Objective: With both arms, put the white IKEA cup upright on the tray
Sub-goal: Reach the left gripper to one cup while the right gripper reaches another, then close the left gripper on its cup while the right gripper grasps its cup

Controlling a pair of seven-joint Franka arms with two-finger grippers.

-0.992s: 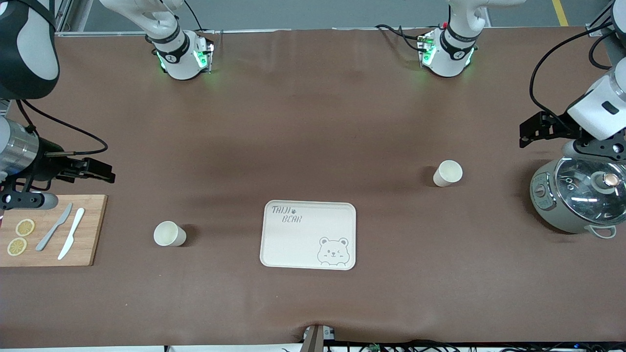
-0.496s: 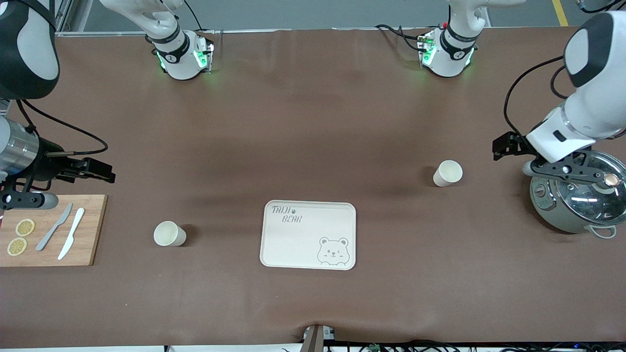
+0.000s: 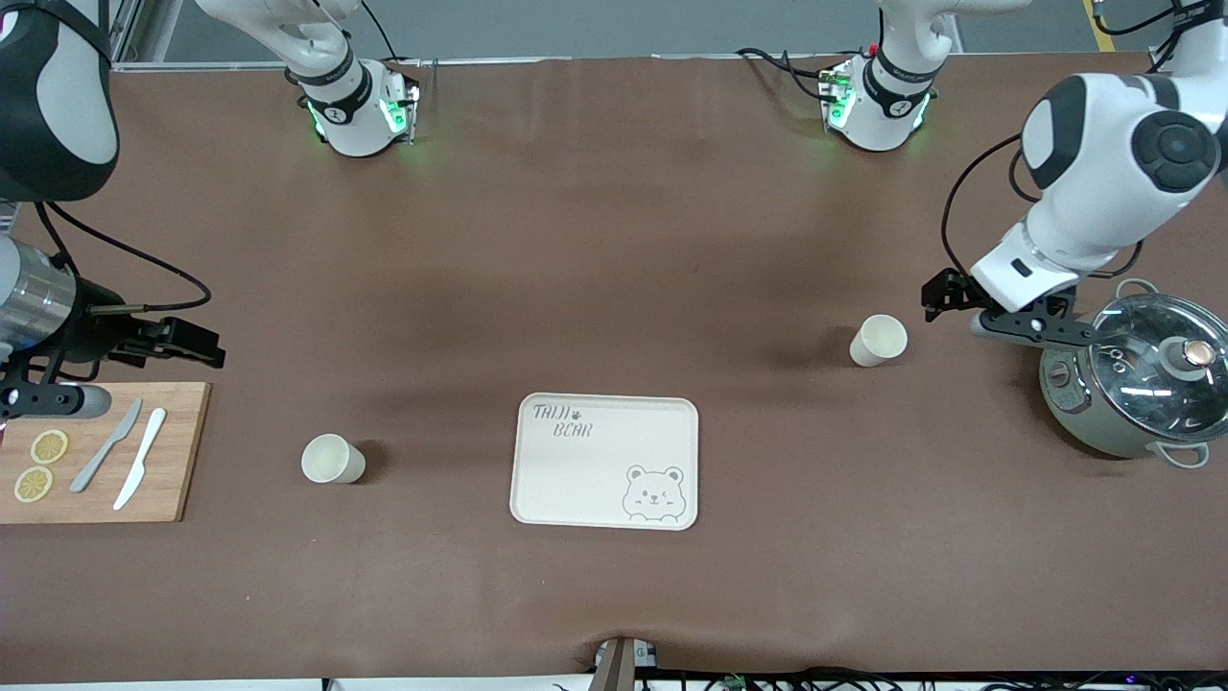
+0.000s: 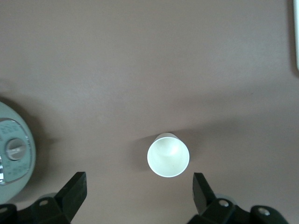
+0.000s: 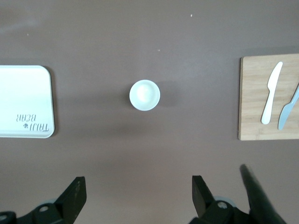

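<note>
Two white cups stand upright on the brown table, neither on the tray [image 3: 604,461]. One cup [image 3: 878,340] sits just beside the left gripper [image 3: 945,297], toward the tray from it; in the left wrist view this cup [image 4: 168,155] lies ahead of the spread fingers [image 4: 74,191], between their lines but close to the right finger's. The other cup [image 3: 332,459] is well apart from the right gripper [image 3: 197,343], nearer the front camera than that gripper and between the wooden cutting board [image 3: 177,451] and the tray; the right wrist view shows it [image 5: 145,95] far ahead of the spread fingers [image 5: 74,193].

Both grippers are released and hold nothing.

Handling, as a judgement: each cup appears light, rigid and smooth-walled, so it may tip or slide if nudged. Take hold across the side wall below the rim, fingers on either side, and keep it vertical.

Change from the earlier frames: the left arm has swung away from the lidded pot [image 3: 1142,384] and brought its gripper close to the nearby cup. The right gripper has stayed over the table beside the cutting board. Cups and tray have not shifted.
</note>
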